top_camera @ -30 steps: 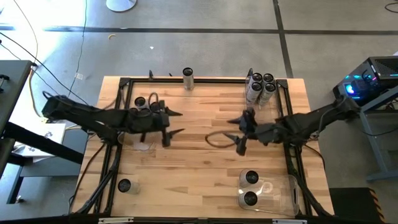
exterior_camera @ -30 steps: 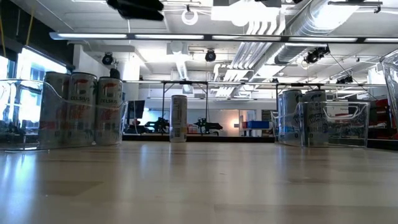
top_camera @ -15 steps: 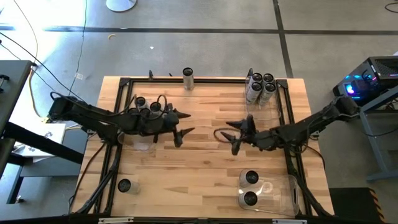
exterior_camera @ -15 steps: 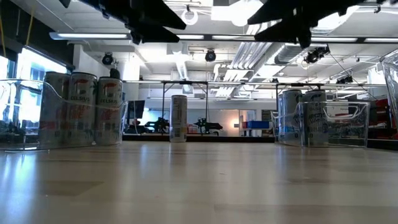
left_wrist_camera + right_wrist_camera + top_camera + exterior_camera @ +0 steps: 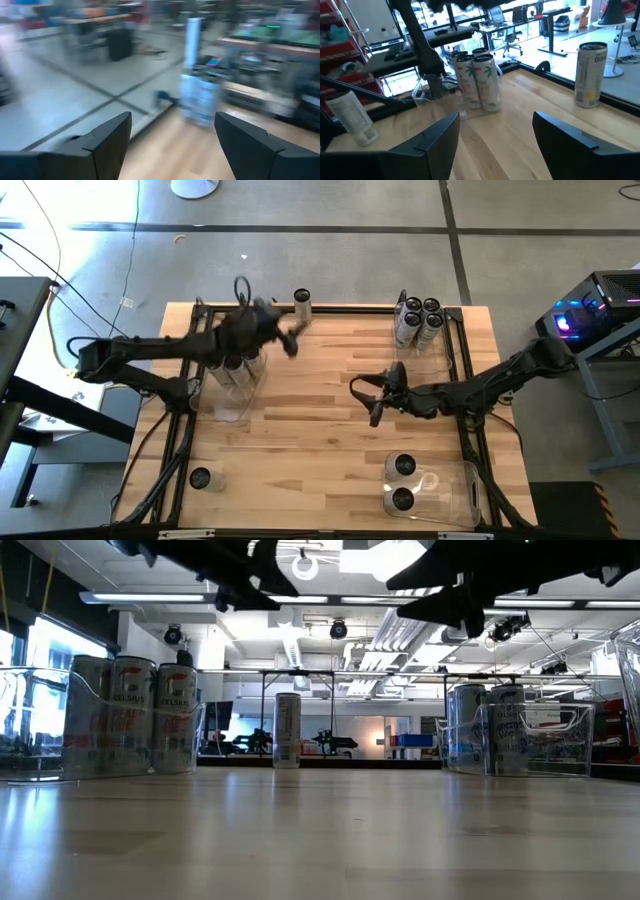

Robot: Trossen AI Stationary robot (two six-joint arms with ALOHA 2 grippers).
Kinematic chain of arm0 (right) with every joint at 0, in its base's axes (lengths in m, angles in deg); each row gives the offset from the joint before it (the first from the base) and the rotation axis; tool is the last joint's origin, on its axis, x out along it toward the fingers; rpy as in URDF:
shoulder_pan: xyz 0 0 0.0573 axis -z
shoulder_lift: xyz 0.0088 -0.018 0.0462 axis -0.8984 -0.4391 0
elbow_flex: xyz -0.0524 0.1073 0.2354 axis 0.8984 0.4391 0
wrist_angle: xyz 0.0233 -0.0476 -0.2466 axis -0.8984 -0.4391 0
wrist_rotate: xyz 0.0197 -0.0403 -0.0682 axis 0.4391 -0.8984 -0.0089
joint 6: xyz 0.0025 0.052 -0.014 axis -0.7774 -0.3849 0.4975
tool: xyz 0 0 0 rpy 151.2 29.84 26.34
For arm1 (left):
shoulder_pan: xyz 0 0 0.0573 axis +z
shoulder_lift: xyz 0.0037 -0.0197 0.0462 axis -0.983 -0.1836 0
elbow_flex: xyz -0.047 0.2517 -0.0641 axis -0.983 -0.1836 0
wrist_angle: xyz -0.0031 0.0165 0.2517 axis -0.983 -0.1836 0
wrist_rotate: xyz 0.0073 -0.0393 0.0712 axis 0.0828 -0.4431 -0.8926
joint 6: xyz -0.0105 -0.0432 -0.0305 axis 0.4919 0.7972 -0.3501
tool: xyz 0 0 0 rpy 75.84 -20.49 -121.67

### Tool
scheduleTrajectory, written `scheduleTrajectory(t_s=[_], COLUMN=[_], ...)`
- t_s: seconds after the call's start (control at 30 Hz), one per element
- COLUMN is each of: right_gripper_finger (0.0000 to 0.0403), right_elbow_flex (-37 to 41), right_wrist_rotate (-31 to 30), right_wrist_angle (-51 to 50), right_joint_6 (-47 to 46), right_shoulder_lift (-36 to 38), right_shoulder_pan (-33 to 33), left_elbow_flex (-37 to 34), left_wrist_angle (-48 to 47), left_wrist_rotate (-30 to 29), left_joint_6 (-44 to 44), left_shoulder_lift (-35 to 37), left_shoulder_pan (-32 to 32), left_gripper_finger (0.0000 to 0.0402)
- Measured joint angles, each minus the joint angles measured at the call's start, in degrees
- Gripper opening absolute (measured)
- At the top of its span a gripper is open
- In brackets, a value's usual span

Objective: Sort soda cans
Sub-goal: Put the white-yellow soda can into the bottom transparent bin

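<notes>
One soda can stands alone at the table's far edge, upright on its base. My left gripper hovers open just near-left of it, above the table, touching nothing. Its wrist view is blurred, with nothing between its fingers. My right gripper hangs open over the table's middle, right of centre, holding nothing. Four cans stand in the clear left bin, under my left arm. Several cans stand at the far right. Two cans are in the near right bin.
A single can stands near the table's near left corner. A black frame runs round the tabletop. Bare wood lies between the bins. In the low view both arms show as dark shapes high over the table, my left arm on the left.
My left gripper has swung from over the table's left middle toward the far edge, past the left bin, toward the lone can, and has turned as it went. My right gripper has come down and drifted a little toward the table's left. Both have stayed open.
</notes>
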Motion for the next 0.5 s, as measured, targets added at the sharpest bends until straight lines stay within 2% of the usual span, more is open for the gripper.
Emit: scheduleTrajectory(t_s=[0.2, 0.4, 0.5], right_gripper_finger=[0.0248, 0.0248, 0.0248], right_elbow_flex=[0.0, -0.02, -0.04], right_wrist_rotate=[0.07, 2.12, 3.79], right_wrist_angle=[1.26, 2.81, 3.33], right_joint_6=[-1.47, -1.28, -1.23], right_shoulder_lift=[-3.43, -4.37, -4.37], right_shoulder_pan=[1.14, 2.76, 2.94], left_elbow_flex=[7.78, 10.7, 11.77], left_wrist_angle=[-10.35, -10.8, -9.7], left_wrist_rotate=[0.6, 14.53, 16.85], left_joint_6=[-0.2, 2.64, 1.91], left_shoulder_lift=[-2.23, -7.4, -11.92], left_shoulder_pan=[10.63, 19.5, 21.67], left_gripper_finger=[0.0281, 0.0309, 0.0321])
